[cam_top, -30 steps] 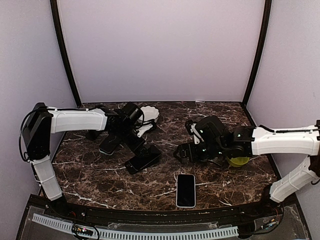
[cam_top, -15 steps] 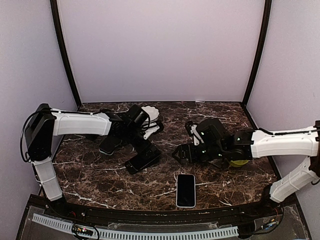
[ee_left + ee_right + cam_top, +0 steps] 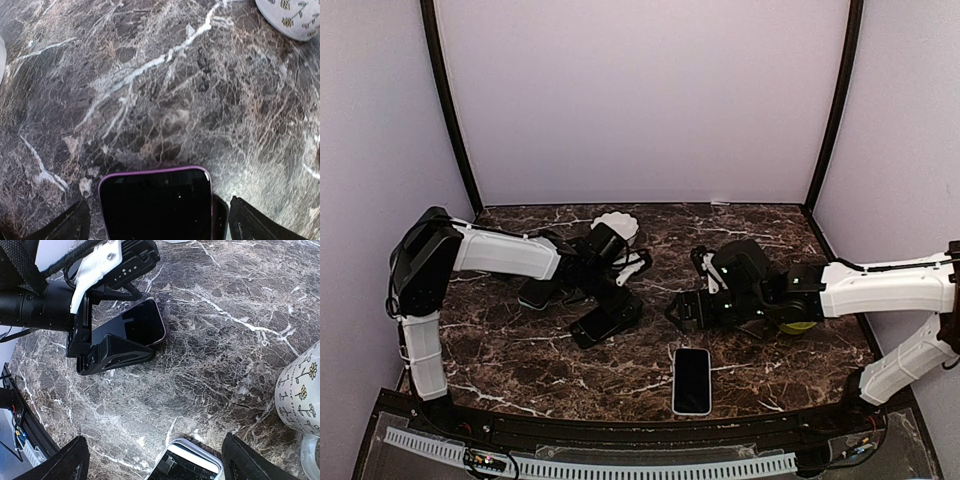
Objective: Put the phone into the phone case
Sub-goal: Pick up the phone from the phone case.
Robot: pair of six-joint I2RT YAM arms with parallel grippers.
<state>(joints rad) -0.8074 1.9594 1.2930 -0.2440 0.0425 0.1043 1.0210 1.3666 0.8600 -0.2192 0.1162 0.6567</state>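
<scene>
Top external shows the left claw (image 3: 608, 308) low over the worktop (image 3: 520, 350), left of centre. Its fingers are spread wide on either side of a purple-rimmed phone (image 3: 606, 324) that lies flat there, and they are not closed on it. A white phone (image 3: 691, 380) lies by the middle of the near edge. Just behind it the right claw (image 3: 680, 308) hovers, fingers apart and empty.

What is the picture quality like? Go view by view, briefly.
Top view: soft, even light; the frame posts bow from lens distortion. Left wrist view: marble sharp, the purple-edged phone shows a plain black screen, no glare. Right wrist view: crisp, faint reflections on the white-edged phone, mug cut off at the edge.
</scene>
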